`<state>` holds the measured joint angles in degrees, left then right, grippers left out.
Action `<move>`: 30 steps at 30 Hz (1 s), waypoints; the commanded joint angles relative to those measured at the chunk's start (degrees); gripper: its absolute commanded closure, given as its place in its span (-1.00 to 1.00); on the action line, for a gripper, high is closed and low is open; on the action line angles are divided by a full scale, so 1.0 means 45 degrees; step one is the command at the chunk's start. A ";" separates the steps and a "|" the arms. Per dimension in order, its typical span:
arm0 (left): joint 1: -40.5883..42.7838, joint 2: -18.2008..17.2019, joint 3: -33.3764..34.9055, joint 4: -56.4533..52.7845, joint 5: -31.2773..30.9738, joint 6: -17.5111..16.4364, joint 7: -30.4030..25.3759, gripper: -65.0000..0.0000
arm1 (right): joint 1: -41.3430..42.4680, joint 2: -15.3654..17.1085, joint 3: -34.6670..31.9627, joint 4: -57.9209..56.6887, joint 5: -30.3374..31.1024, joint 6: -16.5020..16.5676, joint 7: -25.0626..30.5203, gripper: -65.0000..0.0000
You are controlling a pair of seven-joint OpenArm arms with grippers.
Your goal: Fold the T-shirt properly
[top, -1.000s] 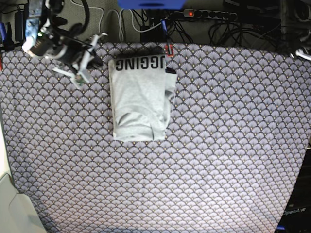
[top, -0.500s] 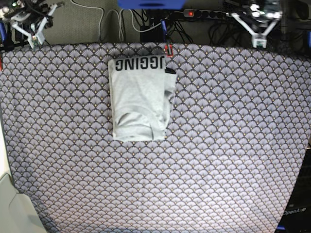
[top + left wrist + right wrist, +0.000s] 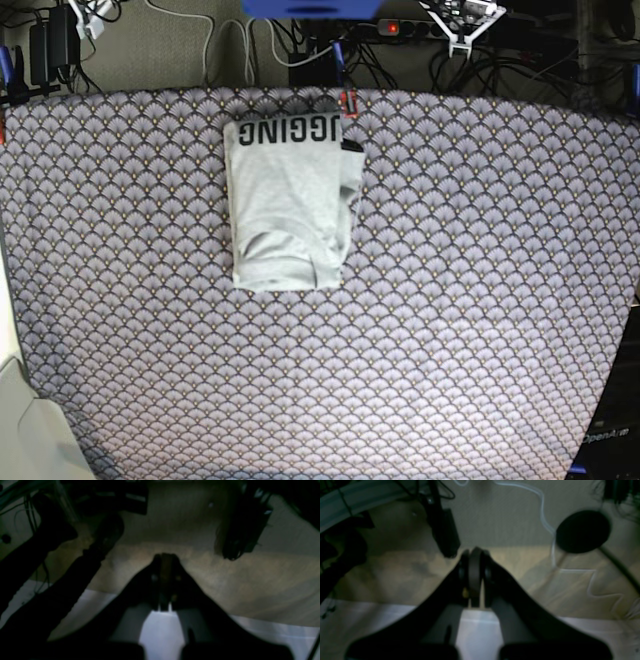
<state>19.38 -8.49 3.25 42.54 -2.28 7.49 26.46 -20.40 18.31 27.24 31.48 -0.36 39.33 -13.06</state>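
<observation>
Surface: a dark scallop-patterned tablecloth (image 3: pixel 450 300) covering the whole table, with cables and a power strip (image 3: pixel 430 28) beyond its far edge.

Item: the T-shirt (image 3: pixel 290 205), light grey, lies left of centre toward the far edge as a compact folded rectangle. Its long axis runs from far edge to near edge; the lettered end points away, toward the cables. The right side shows slightly uneven layers.

Progress: folding appears essentially complete; at most a tidying of that edge remains.

Left gripper (image 3: pixel 165 560): jaws closed, holding nothing, over the floor. Right gripper (image 3: pixel 475 555): likewise closed and empty, clear of the table.
</observation>
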 commanded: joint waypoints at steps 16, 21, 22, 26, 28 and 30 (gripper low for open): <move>-0.3026 0.1272 0.0109 -0.8233 0.0088 0.0026 -0.6241 0.99 | 0.1809 -0.1440 -0.6181 -0.4037 0.0070 -0.6582 0.4670 1.00; -0.3026 0.1233 0.0089 -0.8233 0.0068 0.0026 -0.6300 0.99 | 0.1867 -0.2007 -0.7139 -0.4056 0.0070 -1.0333 0.5549 1.00; -0.3007 0.1193 0.0089 -0.8233 0.0029 0.0026 -0.6319 0.99 | 0.1887 -0.2124 -0.7217 -0.4056 0.0070 -1.0606 0.5588 1.00; -0.2948 0.1154 0.0109 -0.8370 0.0068 0.0026 -0.7608 0.99 | 0.2219 -0.2476 -0.7295 -0.4291 0.0070 -1.0665 0.5608 1.00; -0.3007 0.1154 0.0089 -0.8370 0.0029 0.0026 -0.7765 0.99 | 0.2493 -0.2651 -0.7314 -0.4740 0.0070 -1.0665 0.5647 1.00; -0.3026 0.1193 0.0070 -0.8370 0.0009 -0.0052 -0.7745 0.99 | 0.2707 -0.2788 -0.7314 -0.5014 0.0070 -1.0665 0.5901 1.00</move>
<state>5.67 -2.90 3.55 4.86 -2.35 7.22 -7.99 -7.81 5.19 -5.69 8.91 -0.21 -8.21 12.99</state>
